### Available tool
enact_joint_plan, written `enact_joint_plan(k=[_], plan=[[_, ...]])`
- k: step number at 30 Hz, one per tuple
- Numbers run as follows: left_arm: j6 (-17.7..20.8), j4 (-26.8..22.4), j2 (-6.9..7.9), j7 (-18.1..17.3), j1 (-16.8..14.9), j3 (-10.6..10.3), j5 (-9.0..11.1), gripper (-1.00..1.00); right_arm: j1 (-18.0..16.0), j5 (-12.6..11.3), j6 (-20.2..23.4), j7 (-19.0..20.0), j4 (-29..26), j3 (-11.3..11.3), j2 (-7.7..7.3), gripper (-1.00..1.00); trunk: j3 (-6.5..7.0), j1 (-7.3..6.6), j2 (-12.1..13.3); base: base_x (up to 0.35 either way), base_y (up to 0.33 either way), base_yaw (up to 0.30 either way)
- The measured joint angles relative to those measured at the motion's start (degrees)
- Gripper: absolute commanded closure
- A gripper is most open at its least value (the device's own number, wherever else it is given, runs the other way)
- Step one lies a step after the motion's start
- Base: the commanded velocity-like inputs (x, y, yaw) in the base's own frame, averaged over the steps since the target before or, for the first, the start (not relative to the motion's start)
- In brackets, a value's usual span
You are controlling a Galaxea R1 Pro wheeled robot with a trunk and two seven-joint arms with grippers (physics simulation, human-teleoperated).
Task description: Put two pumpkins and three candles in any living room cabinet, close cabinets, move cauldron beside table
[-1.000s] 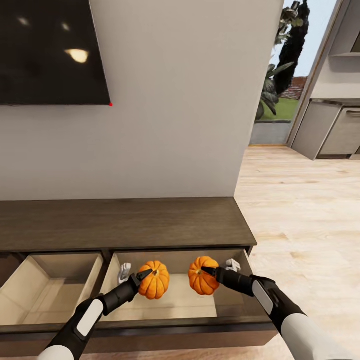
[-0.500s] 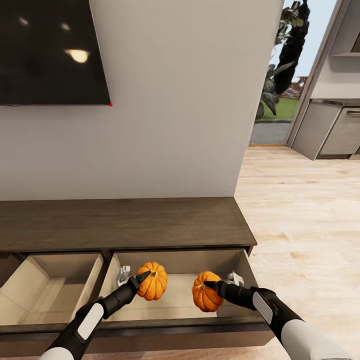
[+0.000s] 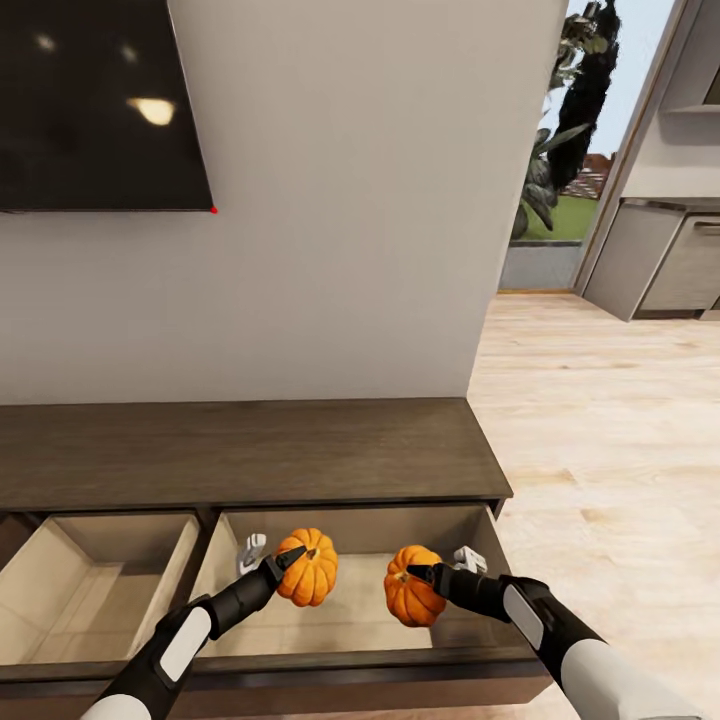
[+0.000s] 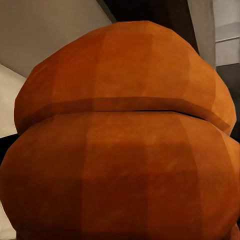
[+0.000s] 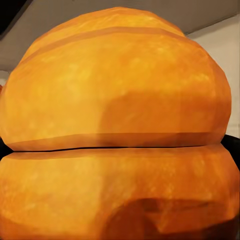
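— What's the biggest thing in front of the robot?
— The cabinet (image 3: 250, 450), a long dark-brown unit against the wall under a black TV screen (image 3: 100, 100). Two of its drawers are pulled out, showing pale wood interiors: the left drawer (image 3: 90, 590) and the right drawer (image 3: 340, 620).
— And the pumpkins?
— Both sit over the right drawer. The left pumpkin (image 3: 308, 567) is toward the drawer's left half, the right pumpkin (image 3: 413, 598) toward its right half, apart from each other.
— Are they held?
— Yes. The left gripper (image 3: 287, 558) is clamped on the left pumpkin, and the right gripper (image 3: 422, 574) is clamped on the right pumpkin.
— What do the wrist cameras give?
— Orange ribbed skin up close: the left pumpkin (image 4: 120, 150) in the left wrist view, the right pumpkin (image 5: 117, 130) in the right wrist view.
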Motion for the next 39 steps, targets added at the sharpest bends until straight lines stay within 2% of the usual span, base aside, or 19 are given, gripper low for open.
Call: enact_joint_plan(k=[3, 8, 12, 15, 32, 39], plan=[[0.0, 0.03, 0.0, 0.02, 0.0, 0.0, 0.05, 1.0, -0.01, -0.06, -2.82, -0.07, -0.16, 1.9, 0.08, 1.0, 0.0, 0.0, 0.0, 0.0, 0.0, 0.0], [-0.17, 0.32, 0.32, 0.38, 0.0, 0.06, 0.0, 1.0, 0.0, 0.02, -5.0, -0.42, -0.04, 2.74, 0.89, 1.0, 0.0, 0.0, 0.0, 0.0, 0.0, 0.0], [-2.63, 2.64, 0.34, 4.41, 0.0, -0.01, -0.21, 1.0, 0.0, 0.04, -5.21, -0.92, -0.07, 2.85, 1.38, 1.0, 0.0, 0.0, 0.0, 0.0, 0.0, 0.0], [-4.93, 3.02, 0.13, 5.97, 0.0, -0.13, 0.05, 1.0, -0.02, 0.11, -5.26, -0.98, -0.27, 2.86, 1.73, 1.0, 0.0, 0.0, 0.0, 0.0, 0.0, 0.0], [-5.68, 2.46, 0.49, 6.15, -0.04, -0.08, 0.16, 1.0, 0.0, 0.15, -5.29, -1.12, -0.54, 2.96, 1.99, 1.0, -0.17, 0.0, 0.0, 0.0, 0.0, 0.0], [-5.65, 2.49, 0.42, 6.24, -0.01, -0.1, 0.17, 1.0, 0.0, 0.11, -5.29, -2.44, -0.54, 2.96, 2.13, 1.0, -0.47, 0.0, 0.0, 0.0, 0.0, 0.056]])
